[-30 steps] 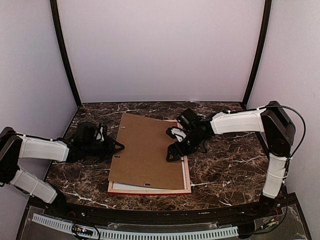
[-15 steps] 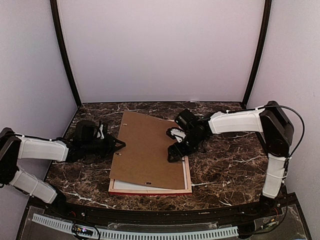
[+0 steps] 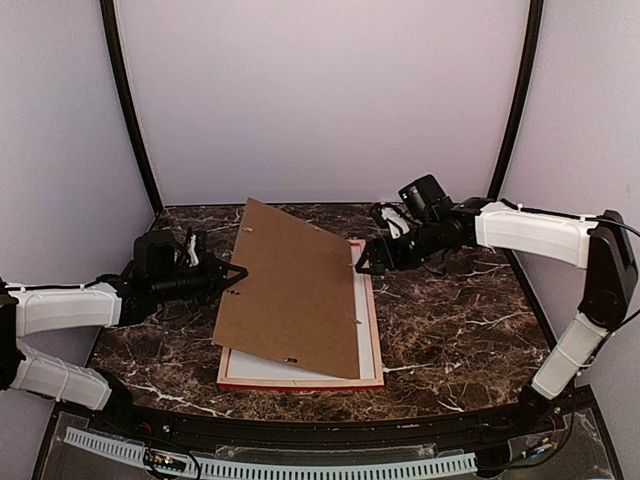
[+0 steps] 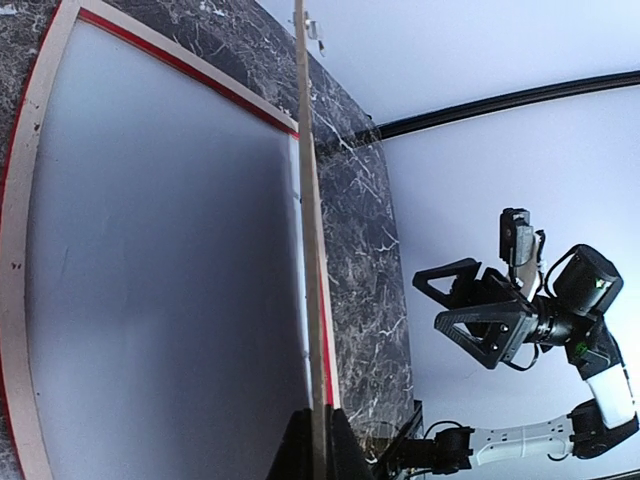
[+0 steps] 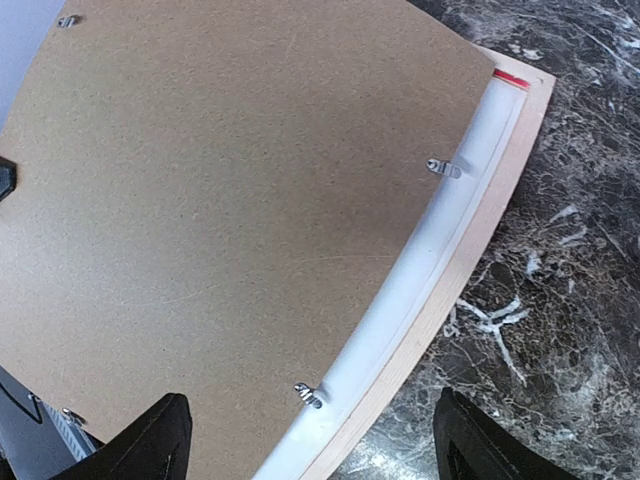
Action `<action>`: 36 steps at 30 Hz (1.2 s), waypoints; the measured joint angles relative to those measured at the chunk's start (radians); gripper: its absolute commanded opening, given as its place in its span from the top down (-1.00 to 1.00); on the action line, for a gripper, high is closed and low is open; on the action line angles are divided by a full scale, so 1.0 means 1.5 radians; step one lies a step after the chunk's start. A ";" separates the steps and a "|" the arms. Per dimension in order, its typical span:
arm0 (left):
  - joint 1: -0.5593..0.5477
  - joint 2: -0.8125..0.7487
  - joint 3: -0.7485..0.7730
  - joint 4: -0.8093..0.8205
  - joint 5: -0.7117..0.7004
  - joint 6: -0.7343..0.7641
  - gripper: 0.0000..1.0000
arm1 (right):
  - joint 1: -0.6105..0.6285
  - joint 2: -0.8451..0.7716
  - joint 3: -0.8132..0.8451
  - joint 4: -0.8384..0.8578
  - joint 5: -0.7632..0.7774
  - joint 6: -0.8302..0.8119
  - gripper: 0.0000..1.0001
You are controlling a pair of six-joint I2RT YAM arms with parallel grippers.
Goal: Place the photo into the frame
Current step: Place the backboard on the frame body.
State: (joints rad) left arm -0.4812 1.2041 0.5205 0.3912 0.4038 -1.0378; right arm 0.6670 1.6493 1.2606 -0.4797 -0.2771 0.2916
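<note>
The frame [image 3: 373,335] lies back side up on the table, pale pinkish wood with a red edge, and a white sheet [image 3: 260,368] lies inside it. A brown backing board [image 3: 290,290] stands tilted over it, left edge raised. My left gripper [image 3: 236,272] is shut on that raised edge; in the left wrist view the board [image 4: 310,250] runs edge-on out from between the fingers. My right gripper [image 3: 368,262] hangs open above the frame's right rail [image 5: 487,250], touching nothing. The photo is hidden.
The dark marble table [image 3: 450,320] is walled in by pale panels with black posts at the back corners. Small metal clips [image 5: 443,168] stick out along the board's right edge. The board's right edge rests on the white sheet [image 5: 440,260].
My left gripper has closed on the board's left edge and lifted it, so the board now tilts. My right gripper has drawn back up and to the right, off the board.
</note>
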 measured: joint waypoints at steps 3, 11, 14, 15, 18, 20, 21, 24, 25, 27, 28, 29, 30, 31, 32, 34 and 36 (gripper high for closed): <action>0.000 -0.003 0.000 0.010 0.007 -0.014 1.00 | -0.015 -0.014 -0.013 0.006 0.000 0.005 -0.69; 0.000 -0.003 -0.001 0.064 0.034 -0.055 1.00 | -0.030 -0.017 -0.042 0.008 0.000 0.015 -0.69; 0.000 -0.001 -0.001 0.090 0.040 -0.072 1.00 | -0.035 -0.019 -0.048 0.008 0.000 0.017 -0.69; 0.000 0.000 -0.001 0.098 0.042 -0.076 1.00 | -0.037 -0.022 -0.049 0.008 0.000 0.017 -0.69; 0.000 0.006 -0.001 0.113 0.043 -0.084 1.00 | -0.042 -0.034 -0.050 0.008 0.001 0.019 -0.69; -0.001 0.015 -0.001 0.122 0.043 -0.087 1.00 | -0.045 -0.045 -0.050 0.008 0.002 0.019 -0.69; -0.001 0.022 -0.001 0.128 0.043 -0.089 1.00 | -0.047 -0.049 -0.050 0.008 0.002 0.019 -0.69; -0.002 0.045 -0.005 0.148 0.041 -0.095 1.00 | -0.051 -0.059 -0.050 0.008 0.004 0.019 -0.69; -0.004 0.054 -0.008 0.154 0.039 -0.097 1.00 | -0.053 -0.060 -0.050 0.009 0.004 0.019 -0.69; -0.006 0.069 -0.014 0.158 0.034 -0.098 1.00 | -0.054 -0.060 -0.051 0.009 0.004 0.019 -0.69; -0.006 0.075 -0.017 0.160 0.033 -0.099 1.00 | -0.054 -0.060 -0.053 0.009 0.004 0.019 -0.69; -0.007 0.081 -0.020 0.163 0.030 -0.099 1.00 | -0.054 -0.060 -0.055 0.008 0.004 0.019 -0.69; -0.007 0.087 -0.023 0.165 0.028 -0.099 1.00 | -0.055 -0.060 -0.056 0.008 0.004 0.019 -0.69; -0.007 0.092 -0.026 0.166 0.026 -0.099 1.00 | -0.055 -0.060 -0.057 0.008 0.004 0.019 -0.69; -0.007 0.094 -0.029 0.167 0.024 -0.099 1.00 | -0.055 -0.060 -0.058 0.008 0.004 0.019 -0.69; -0.007 0.096 -0.036 0.168 0.018 -0.098 1.00 | -0.055 -0.060 -0.060 0.009 0.004 0.019 -0.69; -0.007 0.096 -0.039 0.174 0.015 -0.096 1.00 | -0.055 -0.060 -0.060 0.009 0.004 0.019 -0.69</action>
State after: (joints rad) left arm -0.4923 1.3483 0.4618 0.6518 0.4267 -1.1824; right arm 0.5838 1.5600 1.1702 -0.4667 -0.2714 0.3202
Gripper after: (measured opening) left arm 0.042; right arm 0.845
